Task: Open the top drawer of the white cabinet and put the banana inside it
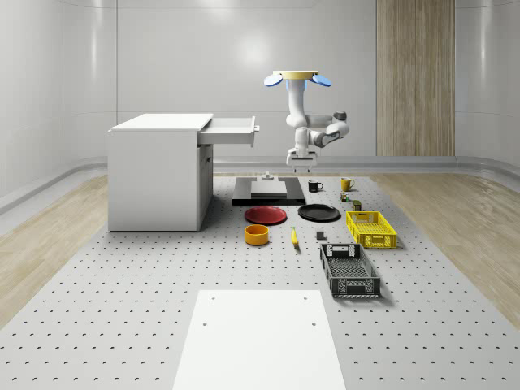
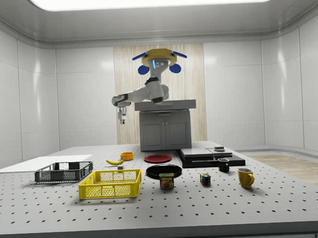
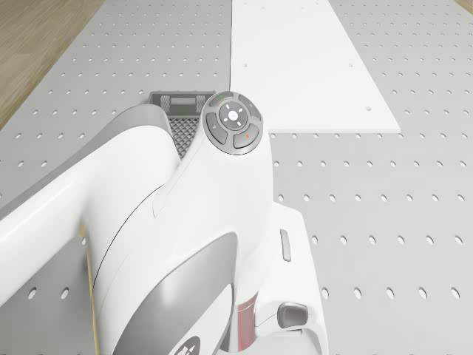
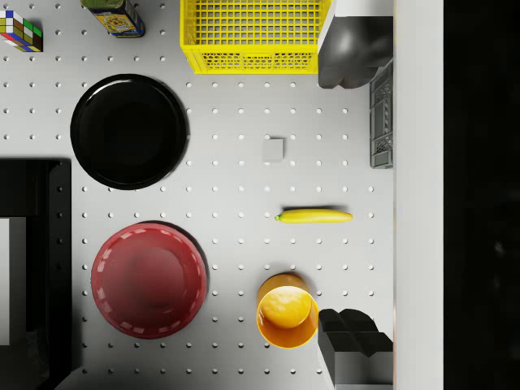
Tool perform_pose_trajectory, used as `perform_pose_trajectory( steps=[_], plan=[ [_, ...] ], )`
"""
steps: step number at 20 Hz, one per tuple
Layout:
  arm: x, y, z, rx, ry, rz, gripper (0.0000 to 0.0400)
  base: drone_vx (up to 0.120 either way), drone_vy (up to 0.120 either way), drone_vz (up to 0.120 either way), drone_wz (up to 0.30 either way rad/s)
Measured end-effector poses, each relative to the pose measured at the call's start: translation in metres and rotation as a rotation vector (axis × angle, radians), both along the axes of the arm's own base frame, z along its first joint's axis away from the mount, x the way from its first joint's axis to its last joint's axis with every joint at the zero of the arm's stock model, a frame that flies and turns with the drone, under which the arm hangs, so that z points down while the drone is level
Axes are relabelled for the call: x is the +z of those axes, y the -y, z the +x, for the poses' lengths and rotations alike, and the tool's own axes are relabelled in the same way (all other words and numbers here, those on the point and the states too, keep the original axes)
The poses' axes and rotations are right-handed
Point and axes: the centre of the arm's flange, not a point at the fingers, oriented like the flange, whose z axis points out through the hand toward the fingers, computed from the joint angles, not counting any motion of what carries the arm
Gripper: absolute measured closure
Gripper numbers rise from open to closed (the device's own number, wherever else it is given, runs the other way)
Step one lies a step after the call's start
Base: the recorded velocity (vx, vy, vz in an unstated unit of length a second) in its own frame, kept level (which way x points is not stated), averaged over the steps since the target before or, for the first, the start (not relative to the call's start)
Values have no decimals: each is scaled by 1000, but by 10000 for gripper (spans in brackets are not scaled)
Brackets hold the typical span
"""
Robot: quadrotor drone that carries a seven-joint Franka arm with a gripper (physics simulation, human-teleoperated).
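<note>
Beneath my fingers point(image 4: 355, 203): one banana point(image 4: 314, 216), two plates point(image 4: 130, 131), two crates point(image 4: 252, 36), one orange bowl point(image 4: 286, 318).

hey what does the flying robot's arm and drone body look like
The arm is glossy white with grey joints and a round grey button pad. The drone is yellow with blue rotors. The tool is white; its fingers are dark.

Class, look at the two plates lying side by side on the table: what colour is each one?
One plate is red, the other plate black; the wrist view shows them best.
</note>
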Motion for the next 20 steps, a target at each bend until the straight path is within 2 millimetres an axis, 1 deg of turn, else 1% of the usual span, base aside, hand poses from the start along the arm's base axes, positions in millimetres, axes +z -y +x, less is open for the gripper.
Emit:
perform_pose_trajectory(
  steps=[1, 3, 20],
  plan=[
    [0, 0, 0, 0, 0, 0, 0, 120, 0, 0, 0],
    [0, 0, 0, 0, 0, 0, 0, 100, 0, -120, 0],
    [0, 0, 0, 0, 0, 0, 0, 0, 0, -120, 0]
  ],
)
